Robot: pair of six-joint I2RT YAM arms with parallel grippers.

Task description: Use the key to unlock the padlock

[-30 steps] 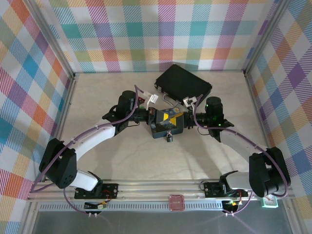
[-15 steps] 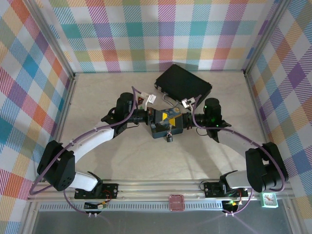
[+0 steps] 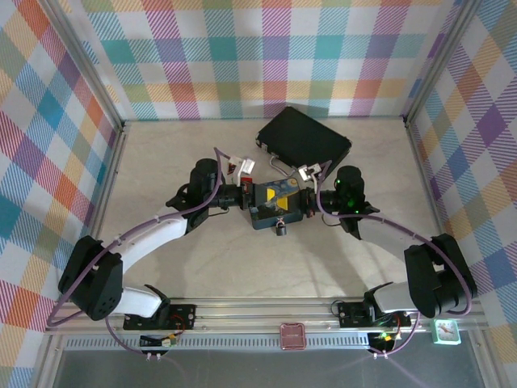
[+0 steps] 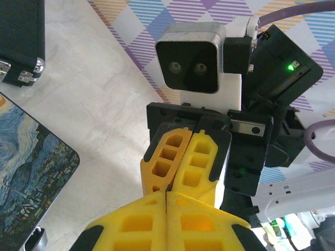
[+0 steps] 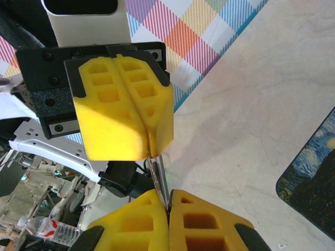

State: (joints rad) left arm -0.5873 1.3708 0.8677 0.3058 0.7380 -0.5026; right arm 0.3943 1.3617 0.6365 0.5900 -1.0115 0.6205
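Note:
The key (image 5: 159,177) is a thin silvery strip bridging the two pairs of yellow fingers. My right gripper (image 5: 168,201) is shut on its near end. My left gripper (image 4: 167,194) is shut on its other end, tip to tip with the right one. From above, both grippers meet over the blue tin (image 3: 279,215): left gripper (image 3: 265,195), right gripper (image 3: 296,196). The padlock (image 3: 279,229), tiny and dark, hangs at the tin's front edge, below and apart from both grippers.
A black briefcase (image 3: 304,139) lies behind the grippers, near the back wall. A small red block (image 3: 244,168) sits just behind the left wrist. The painted tin shows at the edge of both wrist views (image 4: 26,172) (image 5: 314,172). Plaid walls enclose the table.
My right gripper has closed onto the key that the left gripper holds. Both wrists have shifted slightly; the tin under them has stayed in place.

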